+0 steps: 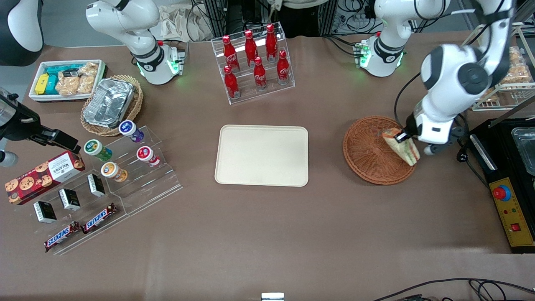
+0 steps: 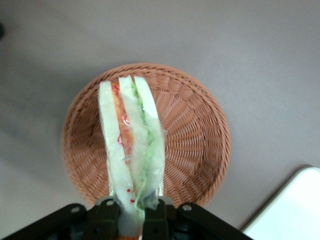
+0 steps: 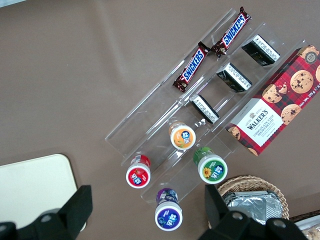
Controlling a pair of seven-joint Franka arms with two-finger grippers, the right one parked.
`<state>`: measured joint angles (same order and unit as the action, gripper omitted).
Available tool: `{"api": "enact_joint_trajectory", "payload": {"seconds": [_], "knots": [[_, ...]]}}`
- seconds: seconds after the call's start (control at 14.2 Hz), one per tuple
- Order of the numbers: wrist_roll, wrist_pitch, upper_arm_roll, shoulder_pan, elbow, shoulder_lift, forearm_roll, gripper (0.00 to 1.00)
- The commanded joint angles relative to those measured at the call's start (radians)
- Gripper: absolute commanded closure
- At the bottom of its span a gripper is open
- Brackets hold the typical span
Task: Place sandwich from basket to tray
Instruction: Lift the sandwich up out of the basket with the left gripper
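Observation:
My left gripper [image 1: 404,140] is shut on the sandwich [image 1: 402,146], a pale triangular wedge with orange-red and green layers, and holds it lifted above the reddish-brown wicker basket [image 1: 368,154], over the basket's edge toward the working arm's end. In the left wrist view the sandwich [image 2: 131,145] hangs between the black fingers [image 2: 156,220] with the empty basket [image 2: 192,145] below it. The cream tray [image 1: 262,155] lies flat mid-table, beside the basket toward the parked arm's end; its corner [image 2: 290,210] shows in the left wrist view.
A clear rack of red cola bottles [image 1: 254,62] stands farther from the front camera than the tray. A black control box [image 1: 512,211] and a wire rack [image 1: 508,79] sit at the working arm's end. Snack displays [image 1: 104,184] and a foil-container basket [image 1: 110,104] lie toward the parked arm's end.

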<state>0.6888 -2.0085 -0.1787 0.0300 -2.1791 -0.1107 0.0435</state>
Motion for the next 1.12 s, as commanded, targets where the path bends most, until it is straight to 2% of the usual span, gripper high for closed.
{"api": "enact_joint_trajectory", "payload": {"seconds": [0.0, 0.28, 0.77, 1.05], "knots": [[-0.032, 0.228, 0.01, 0.016, 0.232, 0.023, -0.014, 1.0], [-0.135, 0.396, 0.015, 0.016, 0.383, 0.02, -0.014, 1.0], [-0.184, 0.41, 0.01, 0.011, 0.392, 0.01, -0.014, 1.0], [-0.181, 0.409, -0.002, -0.036, 0.392, 0.016, -0.008, 1.0]]}}
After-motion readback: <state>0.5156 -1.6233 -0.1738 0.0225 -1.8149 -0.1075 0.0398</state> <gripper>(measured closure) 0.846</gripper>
